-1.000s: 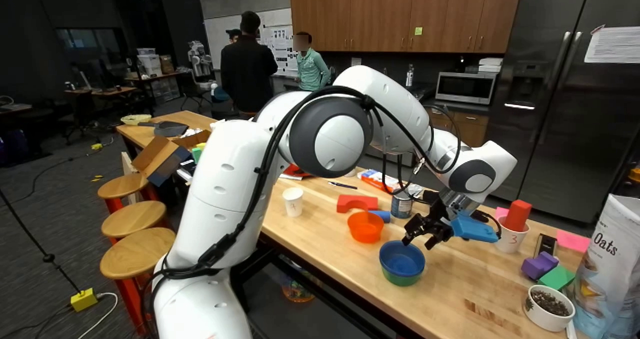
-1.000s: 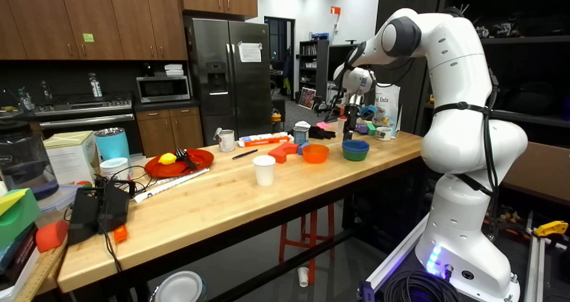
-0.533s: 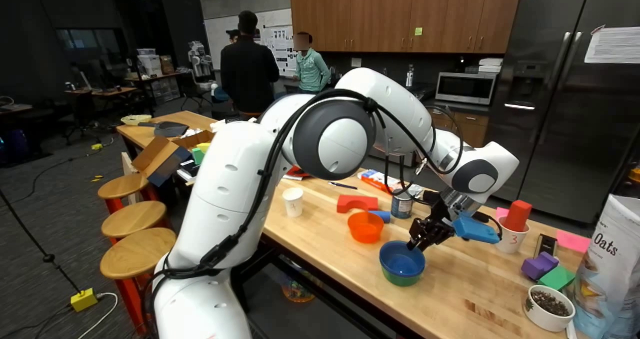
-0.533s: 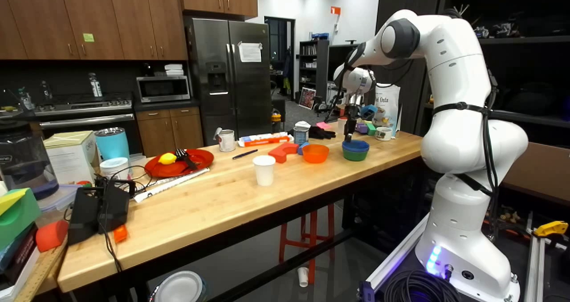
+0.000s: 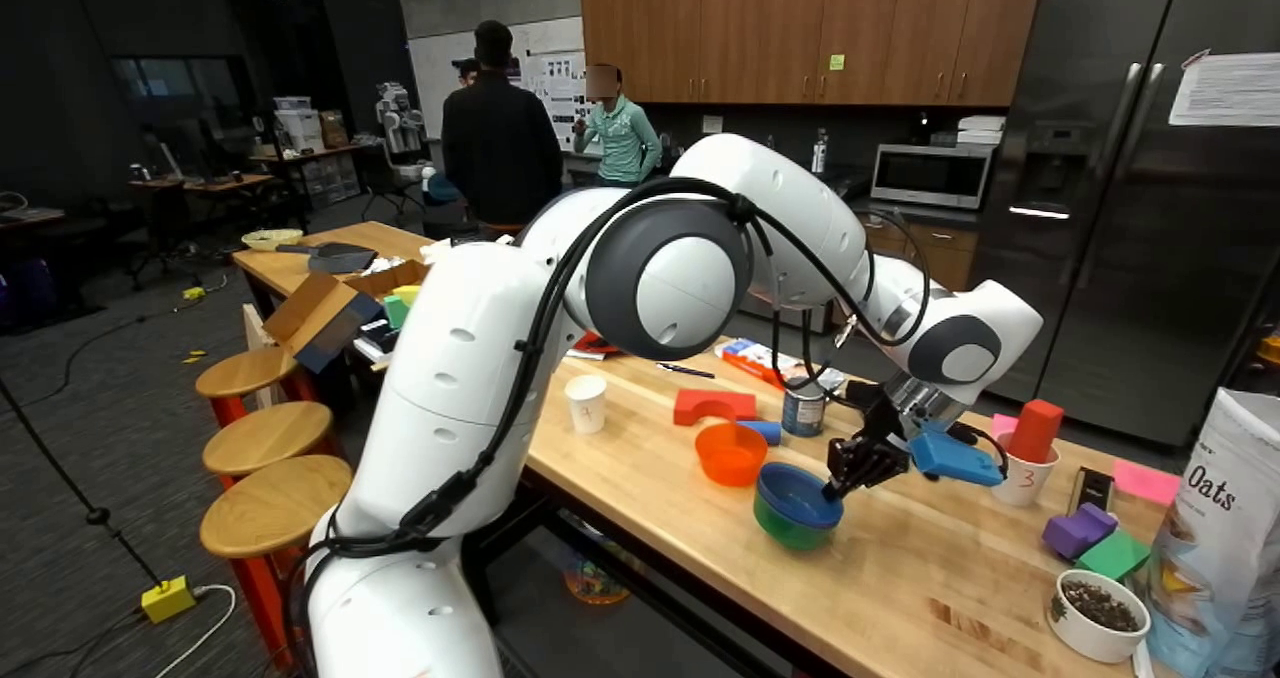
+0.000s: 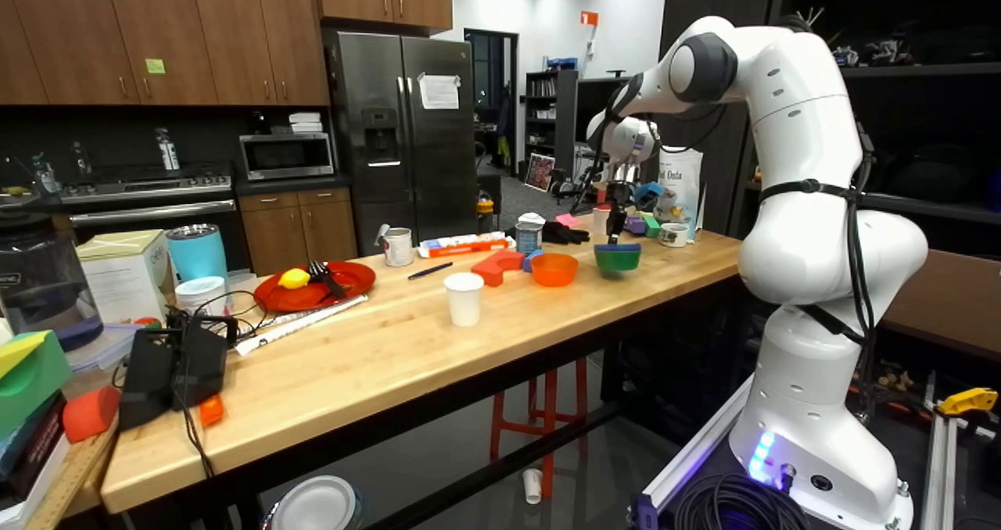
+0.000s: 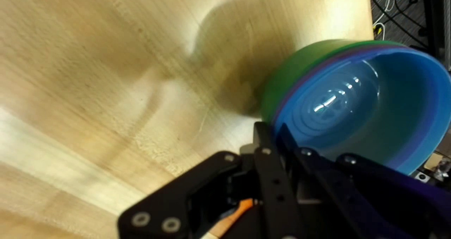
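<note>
Light wooden table (image 6: 375,358), brown cabinets (image 5: 760,33) and steel fridge (image 6: 434,147) behind, jaws clamped on rims of tilted nested bowls (image 5: 796,500)

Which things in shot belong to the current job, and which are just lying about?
In the job:
gripper, shut on the bowls' rims
blue bowl, nested in the green one
green bowl

Apparently just lying about:
orange bowl
red arch block
pen
red plate
Oats bag

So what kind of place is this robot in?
Probably a robotics lab with a kitchen area: a big fridge and a microwave stand beyond the wooden table, and a robot arm leans over it.
</note>
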You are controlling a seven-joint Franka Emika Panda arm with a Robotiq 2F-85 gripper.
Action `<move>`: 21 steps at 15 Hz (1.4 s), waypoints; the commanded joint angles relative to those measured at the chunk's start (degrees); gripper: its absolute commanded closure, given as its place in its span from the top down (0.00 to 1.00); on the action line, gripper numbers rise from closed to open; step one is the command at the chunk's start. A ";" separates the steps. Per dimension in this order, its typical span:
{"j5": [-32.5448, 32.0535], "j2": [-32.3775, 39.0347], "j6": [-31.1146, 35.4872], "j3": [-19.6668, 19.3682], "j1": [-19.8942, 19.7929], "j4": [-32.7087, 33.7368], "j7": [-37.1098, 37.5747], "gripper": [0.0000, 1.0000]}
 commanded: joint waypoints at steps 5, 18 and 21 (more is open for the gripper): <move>-3.04 -0.20 -2.29 0.32 -1.25 3.35 0.18 0.02; 1.90 3.14 -1.11 5.12 -3.82 16.05 -26.79 0.02; 3.41 4.84 -2.04 6.60 -4.04 18.17 -34.90 0.02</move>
